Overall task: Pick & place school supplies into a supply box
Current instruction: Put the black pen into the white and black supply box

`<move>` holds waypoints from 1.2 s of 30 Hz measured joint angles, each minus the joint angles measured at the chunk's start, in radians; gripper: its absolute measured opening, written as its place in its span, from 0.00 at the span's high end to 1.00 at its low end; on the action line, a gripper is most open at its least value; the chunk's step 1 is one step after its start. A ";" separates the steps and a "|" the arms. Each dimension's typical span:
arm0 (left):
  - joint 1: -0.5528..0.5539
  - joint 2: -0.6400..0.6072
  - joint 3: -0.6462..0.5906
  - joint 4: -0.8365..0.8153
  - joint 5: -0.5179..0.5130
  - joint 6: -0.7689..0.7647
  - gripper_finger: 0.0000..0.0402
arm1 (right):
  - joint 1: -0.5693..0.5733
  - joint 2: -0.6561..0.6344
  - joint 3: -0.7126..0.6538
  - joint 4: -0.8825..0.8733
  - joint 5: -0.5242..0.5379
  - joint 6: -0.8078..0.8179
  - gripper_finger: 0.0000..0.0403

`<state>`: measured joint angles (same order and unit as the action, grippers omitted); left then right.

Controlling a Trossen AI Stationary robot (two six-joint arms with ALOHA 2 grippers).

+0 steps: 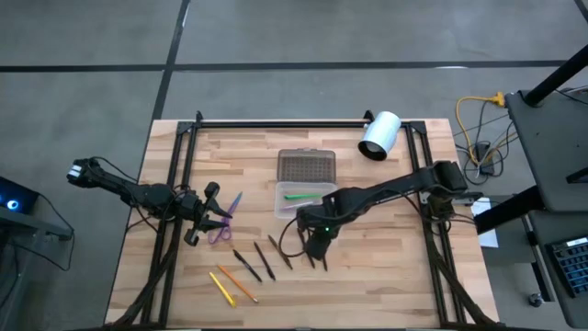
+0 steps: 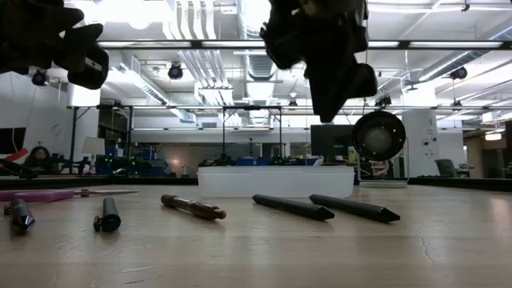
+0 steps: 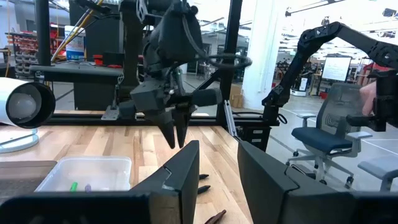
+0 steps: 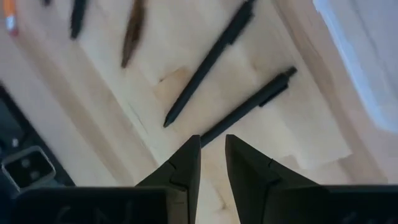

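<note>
Right gripper (image 1: pixel 317 260) hangs just above two black pens, empty-fingered.

Its fingers (image 4: pixel 186 163) stand a narrow gap apart, pinching nothing, with the nearer black pen (image 4: pixel 249 106) directly beneath the tips and a second black pen (image 4: pixel 208 62) just beside it, near the worktop's middle. The clear supply box (image 1: pixel 305 198) lies just beyond, holding a green pen (image 1: pixel 299 195), its lid (image 1: pixel 307 165) alongside. Left gripper (image 1: pixel 197 223) waits, slightly parted, near the purple scissors (image 1: pixel 223 221) toward the left edge.

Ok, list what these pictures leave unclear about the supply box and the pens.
- Supply box contents: in the high view only a green pen and a pale purple pen read; anything else is too small.
- Scissors: partly covered by the left gripper in the high view.
- Black pen: its tip is hidden behind the right gripper in the right wrist view.
</note>
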<state>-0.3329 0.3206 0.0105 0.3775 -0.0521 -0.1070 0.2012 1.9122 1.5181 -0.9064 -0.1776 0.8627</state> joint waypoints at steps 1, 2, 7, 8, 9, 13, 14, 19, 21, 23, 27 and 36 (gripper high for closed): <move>0.000 0.000 0.000 0.000 0.000 0.000 0.76 | 0.000 0.005 0.000 -0.006 -0.001 0.035 0.83; 0.000 0.000 0.000 0.000 0.000 0.000 0.76 | 0.000 0.011 0.000 -0.010 -0.001 0.067 0.83; 0.000 0.000 0.000 0.000 0.000 0.000 0.76 | 0.000 0.030 0.000 -0.006 0.004 0.204 0.83; 0.000 0.000 0.000 0.000 0.000 0.000 0.76 | 0.000 0.033 0.000 -0.008 0.017 0.219 0.82; 0.000 0.000 0.000 0.000 0.000 0.000 0.76 | 0.000 0.035 0.000 -0.011 0.032 0.237 0.82; 0.000 0.000 0.000 0.000 0.000 0.000 0.76 | 0.000 0.050 0.000 -0.016 0.049 0.304 0.79; 0.000 0.000 0.000 0.000 0.000 0.000 0.76 | 0.001 0.055 0.000 -0.018 0.057 0.317 0.78; 0.000 0.000 0.000 0.000 0.000 0.000 0.76 | 0.018 0.069 0.000 -0.023 0.116 0.377 0.75; 0.000 0.000 0.000 0.000 0.000 0.000 0.76 | 0.025 0.074 0.000 -0.022 0.146 0.399 0.74; 0.000 0.000 0.000 0.000 0.000 0.000 0.76 | 0.032 0.081 0.000 -0.024 0.156 0.417 0.72; 0.000 0.000 0.000 0.000 0.000 0.000 0.76 | 0.048 0.100 0.000 -0.029 0.155 0.444 0.70; 0.000 0.000 0.000 0.000 0.000 0.000 0.76 | 0.071 0.137 0.000 -0.027 0.200 0.473 0.70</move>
<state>-0.3328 0.3203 0.0105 0.3779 -0.0521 -0.1070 0.2722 2.0493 1.5181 -0.9334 0.0227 1.3361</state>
